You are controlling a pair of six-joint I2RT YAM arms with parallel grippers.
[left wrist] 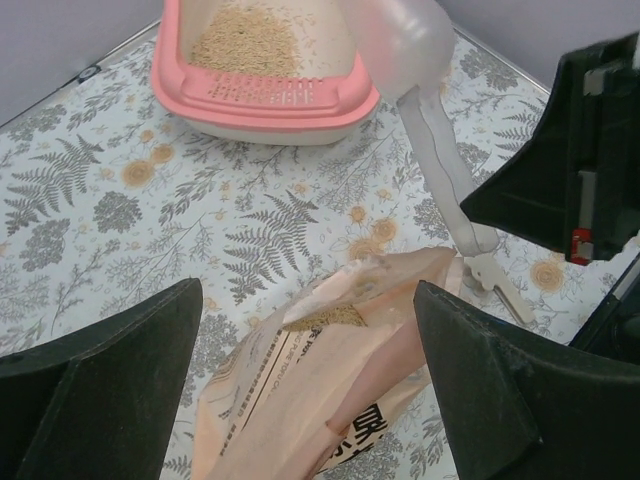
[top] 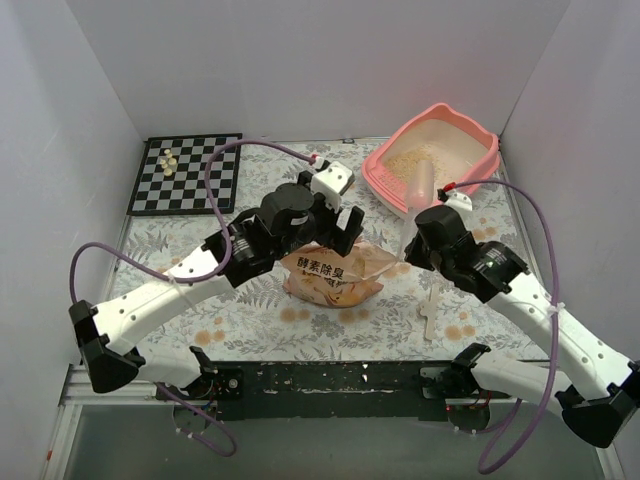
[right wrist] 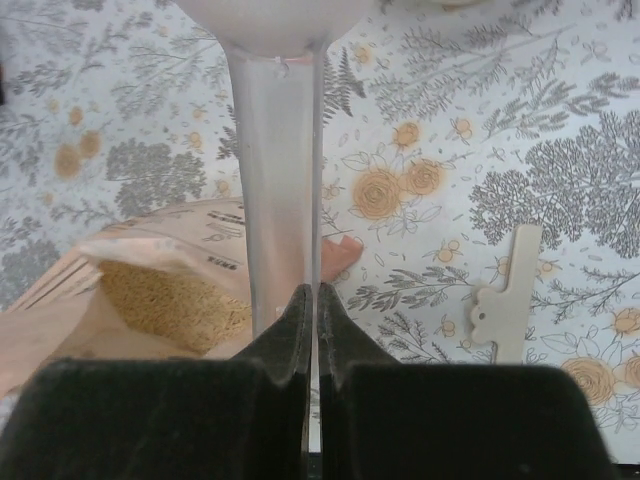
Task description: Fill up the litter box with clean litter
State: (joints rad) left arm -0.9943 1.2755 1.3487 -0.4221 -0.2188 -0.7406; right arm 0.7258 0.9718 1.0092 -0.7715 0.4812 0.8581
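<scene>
The pink litter box point(top: 383, 186) stands at the back right, with a loose pile of clean litter point(top: 415, 160) in its pale interior. In the left wrist view the litter box point(left wrist: 260, 105) and its clean litter point(left wrist: 245, 35) lie ahead. My right gripper point(right wrist: 312, 290) is shut on the thin handle of a clear plastic scoop point(right wrist: 280, 180), whose bowl point(top: 420, 185) is held above the box's near rim. My left gripper point(left wrist: 308, 290) is open, its fingers in the air well above the open orange-peach bag point(left wrist: 330, 400). More tan granules point(right wrist: 170, 300) show in the bag's mouth.
The bag point(top: 335, 275) lies on the floral cloth between both arms. A white clip point(top: 428, 315) lies on the cloth right of the bag. A black-and-white chessboard point(top: 185, 175) with a few pale pieces point(top: 168, 160) sits at the back left. White walls enclose the table.
</scene>
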